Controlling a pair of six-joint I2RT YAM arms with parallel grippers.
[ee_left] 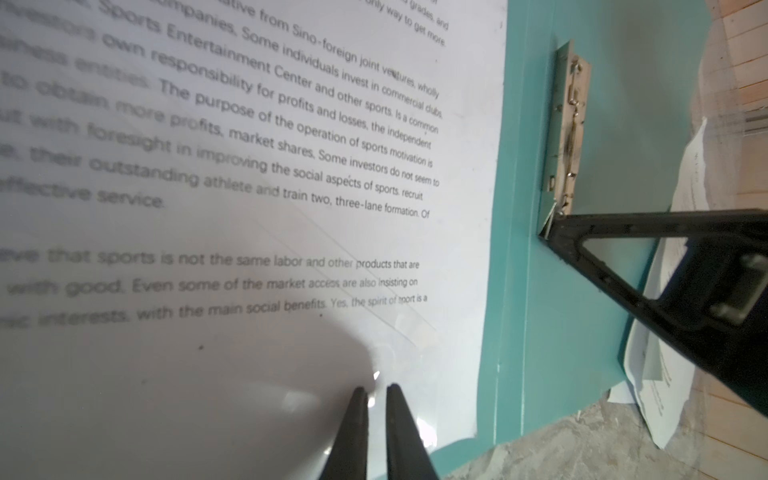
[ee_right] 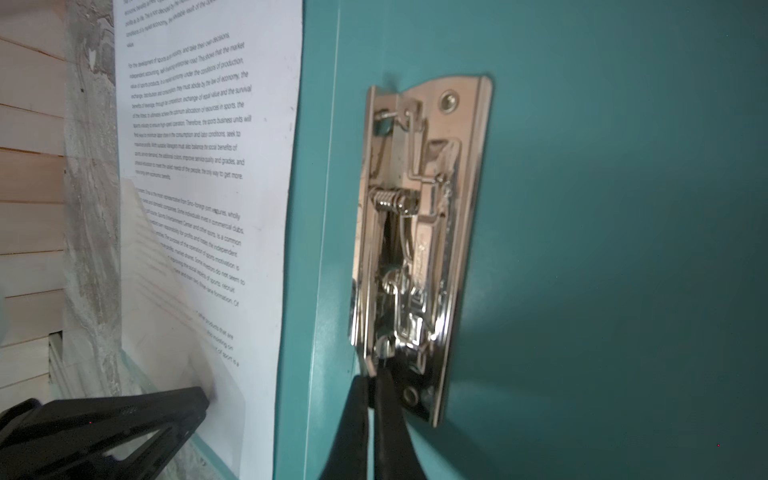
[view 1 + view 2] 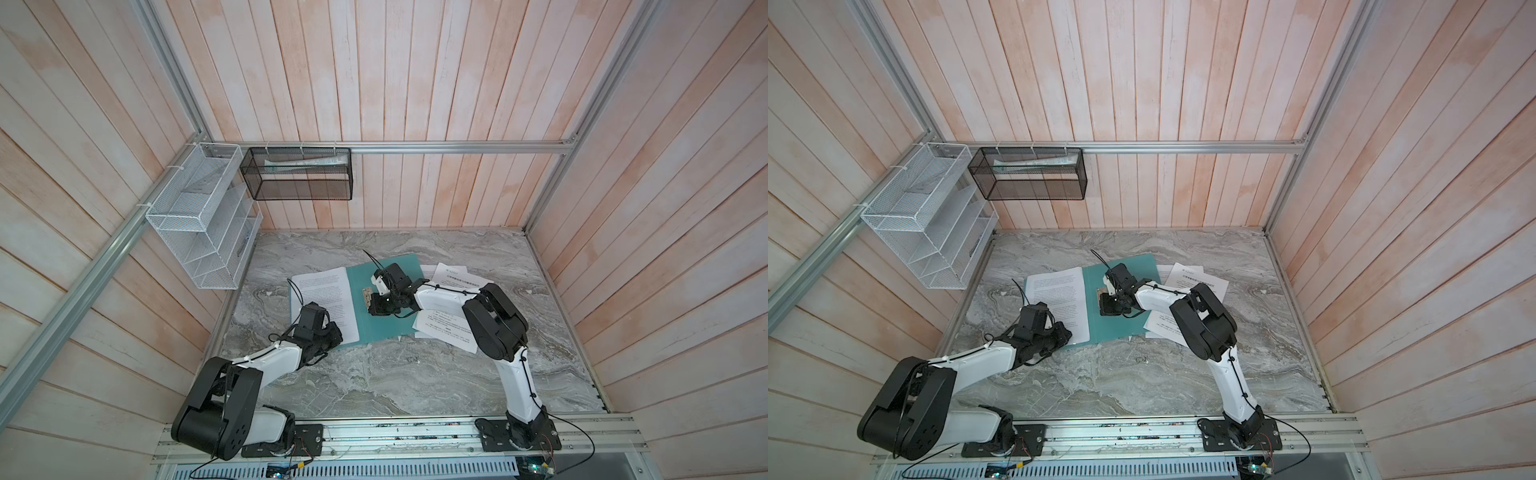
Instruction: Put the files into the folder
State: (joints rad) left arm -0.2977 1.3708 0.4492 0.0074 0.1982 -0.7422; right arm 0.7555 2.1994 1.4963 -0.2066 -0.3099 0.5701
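here our right gripper presses its jaws together at the folder clip; our left gripper pinches a file.

Both top views are being lit evenly by soft daylight, with wall planks being bowed toward the edges. In the left wrist view, the files are being blurred toward 9 o'clock. Glare is being thrown off the metal clip.
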